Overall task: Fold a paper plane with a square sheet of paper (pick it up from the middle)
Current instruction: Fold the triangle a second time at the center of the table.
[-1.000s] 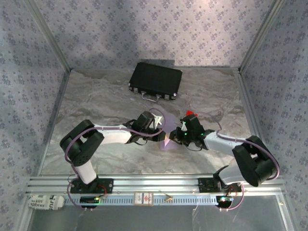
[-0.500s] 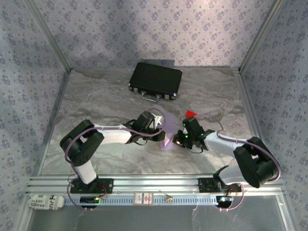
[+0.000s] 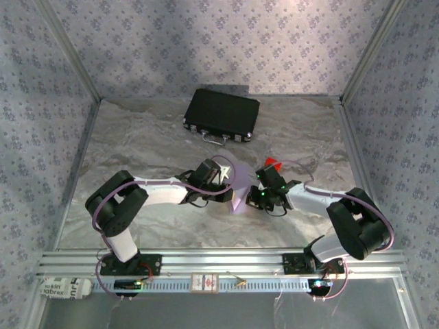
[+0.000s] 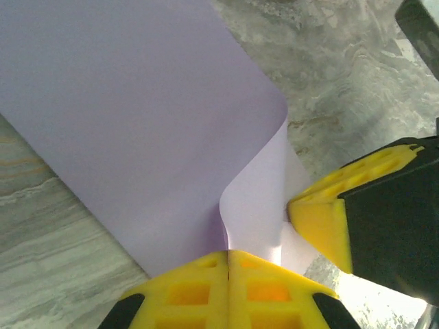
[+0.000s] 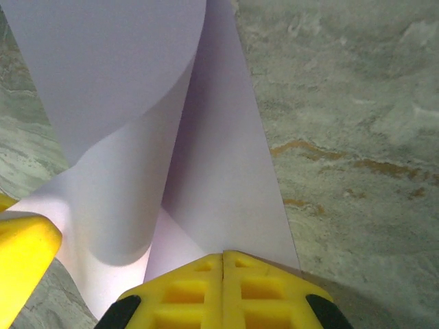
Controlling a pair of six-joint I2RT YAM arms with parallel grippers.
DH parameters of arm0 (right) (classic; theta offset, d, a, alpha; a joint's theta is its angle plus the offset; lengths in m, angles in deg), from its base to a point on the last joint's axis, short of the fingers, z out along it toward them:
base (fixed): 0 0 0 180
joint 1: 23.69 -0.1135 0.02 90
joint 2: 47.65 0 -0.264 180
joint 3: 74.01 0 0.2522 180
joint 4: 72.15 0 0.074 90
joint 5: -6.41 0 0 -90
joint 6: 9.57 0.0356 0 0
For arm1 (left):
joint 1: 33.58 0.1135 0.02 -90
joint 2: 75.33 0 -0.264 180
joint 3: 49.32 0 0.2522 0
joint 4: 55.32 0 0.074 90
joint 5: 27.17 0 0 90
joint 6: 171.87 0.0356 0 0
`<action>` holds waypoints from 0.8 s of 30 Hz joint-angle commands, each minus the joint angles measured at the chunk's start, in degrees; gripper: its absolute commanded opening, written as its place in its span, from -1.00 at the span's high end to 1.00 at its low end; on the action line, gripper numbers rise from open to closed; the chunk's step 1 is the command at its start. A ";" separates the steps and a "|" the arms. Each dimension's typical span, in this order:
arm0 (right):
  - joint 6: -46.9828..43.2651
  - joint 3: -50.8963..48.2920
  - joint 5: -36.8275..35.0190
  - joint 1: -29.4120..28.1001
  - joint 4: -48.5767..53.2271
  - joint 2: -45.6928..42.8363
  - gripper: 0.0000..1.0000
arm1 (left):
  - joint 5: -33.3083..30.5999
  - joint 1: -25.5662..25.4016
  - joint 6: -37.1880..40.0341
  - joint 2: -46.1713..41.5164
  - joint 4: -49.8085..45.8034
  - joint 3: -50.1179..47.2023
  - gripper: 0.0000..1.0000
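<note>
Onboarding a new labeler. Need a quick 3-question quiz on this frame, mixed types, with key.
1. Short answer: which lies nearer the right gripper, the black case or the red block?
2. True or false: the left gripper is open.
3. Both grippers pinch: A) black case B) red block C) square sheet of paper.
Key: 1 red block; 2 false; 3 C.
</note>
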State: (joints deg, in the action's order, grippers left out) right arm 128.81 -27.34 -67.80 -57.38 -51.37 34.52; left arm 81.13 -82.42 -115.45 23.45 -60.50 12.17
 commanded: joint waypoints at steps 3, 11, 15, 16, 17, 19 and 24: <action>-1.67 0.36 -1.90 -0.01 4.31 0.97 0.90 | -2.37 0.32 2.37 1.19 -2.24 2.44 0.97; -1.92 0.67 -1.52 -0.05 4.44 0.90 0.90 | -3.63 0.32 4.05 2.80 -4.44 4.46 0.97; -1.95 0.68 -1.46 -0.03 4.57 0.92 0.90 | -4.26 0.30 4.65 3.09 -5.41 4.71 0.97; -2.05 0.64 -1.46 -0.06 4.57 0.85 0.90 | -4.29 0.32 4.75 3.09 -5.64 4.72 0.97; -1.98 0.56 -1.46 -0.05 4.57 0.85 0.90 | -4.42 0.30 4.82 3.08 -5.76 4.71 0.96; -1.98 0.56 -1.32 -0.01 4.57 0.89 0.90 | -4.57 0.31 4.93 2.99 -5.77 4.66 0.96; -2.10 0.71 -1.20 -0.05 4.58 0.93 0.90 | -4.91 0.26 5.23 3.43 -5.77 4.84 0.96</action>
State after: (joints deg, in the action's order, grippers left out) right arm 127.65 -27.19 -67.77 -57.38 -50.99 34.52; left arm 76.89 -82.42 -111.43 26.12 -65.07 15.42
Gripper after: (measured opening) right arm 0.052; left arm 0.047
